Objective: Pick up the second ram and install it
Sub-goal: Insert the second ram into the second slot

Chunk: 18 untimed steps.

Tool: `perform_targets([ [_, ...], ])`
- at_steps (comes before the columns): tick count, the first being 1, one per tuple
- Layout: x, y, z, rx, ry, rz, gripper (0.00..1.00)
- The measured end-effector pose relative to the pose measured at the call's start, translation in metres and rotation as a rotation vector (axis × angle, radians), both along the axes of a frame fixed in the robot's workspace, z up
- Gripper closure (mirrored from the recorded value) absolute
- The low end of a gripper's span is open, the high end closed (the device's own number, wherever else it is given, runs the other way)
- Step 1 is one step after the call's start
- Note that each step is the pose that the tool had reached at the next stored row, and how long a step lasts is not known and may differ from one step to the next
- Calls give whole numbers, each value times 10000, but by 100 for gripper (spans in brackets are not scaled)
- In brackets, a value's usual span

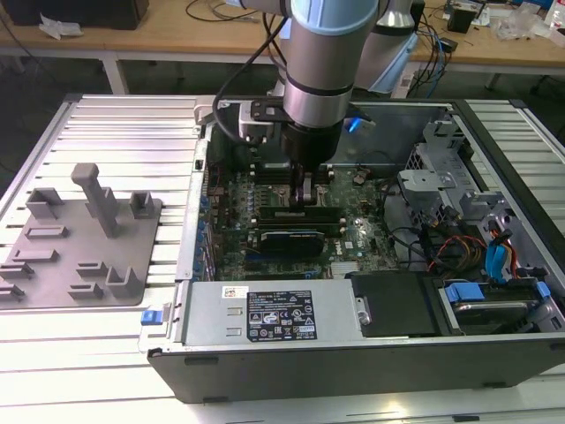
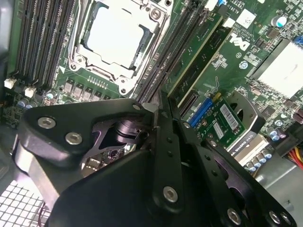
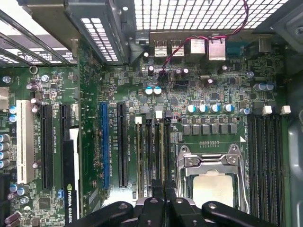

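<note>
My gripper (image 1: 305, 196) reaches down into the open computer case, onto the memory slots beside the square silver processor (image 3: 213, 187). Its fingers are shut, with no gap between them, in both wrist views (image 3: 164, 189) (image 2: 156, 108). The second ram (image 1: 296, 213) shows as a long thin stick standing edge-on in a slot (image 3: 160, 151), directly under the fingertips. Whether the tips touch its top edge I cannot tell. Another stick sits in the slot next to it.
The grey holder tray (image 1: 84, 234) with upright posts lies on the slatted table at the exterior view's left. A dark expansion card (image 1: 287, 240) lies just in front of the slots. Drive bays and cables (image 1: 477, 247) crowd the case's right. The power supply (image 1: 265, 314) lines the near edge.
</note>
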<state>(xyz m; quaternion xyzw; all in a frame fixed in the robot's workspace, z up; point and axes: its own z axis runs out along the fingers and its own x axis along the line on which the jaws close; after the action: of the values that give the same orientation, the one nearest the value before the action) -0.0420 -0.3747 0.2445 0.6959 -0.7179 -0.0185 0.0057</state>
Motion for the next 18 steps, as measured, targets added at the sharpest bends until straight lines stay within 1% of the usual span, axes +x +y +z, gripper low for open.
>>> perform_targets([
  [2,0,0,-16,1,-3,15,91],
  [4,0,0,-21,-2,-3,165,91],
  [12,-5,2,-38,0,-4,112,91],
  [15,-15,3,-60,2,-26,113,91],
  [18,-19,3,-66,0,-28,114,91],
])
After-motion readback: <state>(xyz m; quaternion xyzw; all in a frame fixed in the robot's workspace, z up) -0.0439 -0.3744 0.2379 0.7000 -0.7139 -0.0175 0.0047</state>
